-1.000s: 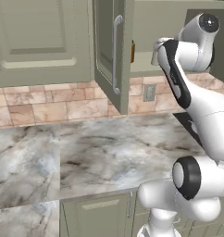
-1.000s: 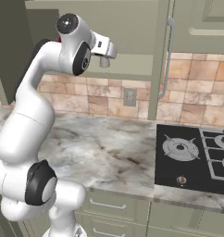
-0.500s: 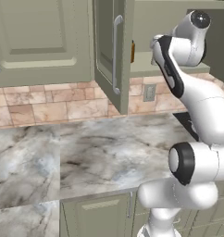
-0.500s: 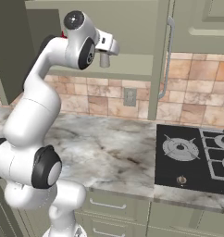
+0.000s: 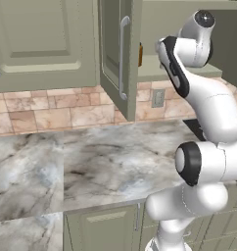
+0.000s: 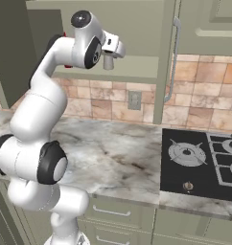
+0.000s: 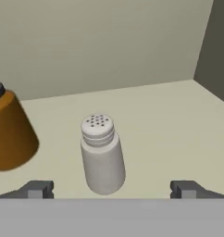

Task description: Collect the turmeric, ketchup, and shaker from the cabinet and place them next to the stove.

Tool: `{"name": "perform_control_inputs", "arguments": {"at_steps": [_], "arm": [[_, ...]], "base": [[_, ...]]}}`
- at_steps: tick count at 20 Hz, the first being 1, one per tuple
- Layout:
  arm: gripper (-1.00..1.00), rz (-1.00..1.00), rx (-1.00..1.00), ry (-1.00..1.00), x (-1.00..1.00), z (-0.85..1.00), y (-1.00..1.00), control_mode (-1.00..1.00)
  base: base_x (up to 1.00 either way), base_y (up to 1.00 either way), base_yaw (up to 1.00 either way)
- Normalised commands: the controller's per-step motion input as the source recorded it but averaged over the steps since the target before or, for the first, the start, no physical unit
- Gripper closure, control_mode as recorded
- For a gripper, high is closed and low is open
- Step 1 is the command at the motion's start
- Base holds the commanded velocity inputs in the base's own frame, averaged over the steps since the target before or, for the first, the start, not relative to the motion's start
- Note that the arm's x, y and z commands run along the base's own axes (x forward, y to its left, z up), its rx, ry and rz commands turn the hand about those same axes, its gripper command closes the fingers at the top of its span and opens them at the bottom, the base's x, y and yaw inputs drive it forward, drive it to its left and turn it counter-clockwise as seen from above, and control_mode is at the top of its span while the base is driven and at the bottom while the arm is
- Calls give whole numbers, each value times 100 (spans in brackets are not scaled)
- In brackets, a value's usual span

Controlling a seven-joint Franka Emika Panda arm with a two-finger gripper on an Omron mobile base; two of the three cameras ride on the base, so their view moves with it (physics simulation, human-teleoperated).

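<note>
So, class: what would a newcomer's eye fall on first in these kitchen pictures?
Probably the big white robot arm reaching up into the open wall cabinet above the marble counter. In the hand view, a pale shaker stands on the shelf between the open gripper tips, an orange-brown container beside it.

Marble-look countertop runs along the wall, grey and white with darker veins. Behind it there's a tan and pinkish stone tile backsplash with a wall outlet set into it. Sage-green base cabinets sit underneath, with slim silver drawer pulls.
</note>
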Motion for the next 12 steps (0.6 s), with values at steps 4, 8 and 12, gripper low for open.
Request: {"name": "perform_control_inputs", "arguments": {"at_steps": [4, 8, 12], "arm": [[-100, 0, 0, 7, 25, -14, 0, -100], [-100, 0, 0, 7, 21, -13, 0, -100], [-100, 0, 0, 5, 18, -8, 0, -100]], "base": [[0, 0, 0], [0, 0, 0], [0, 0, 0]]}}
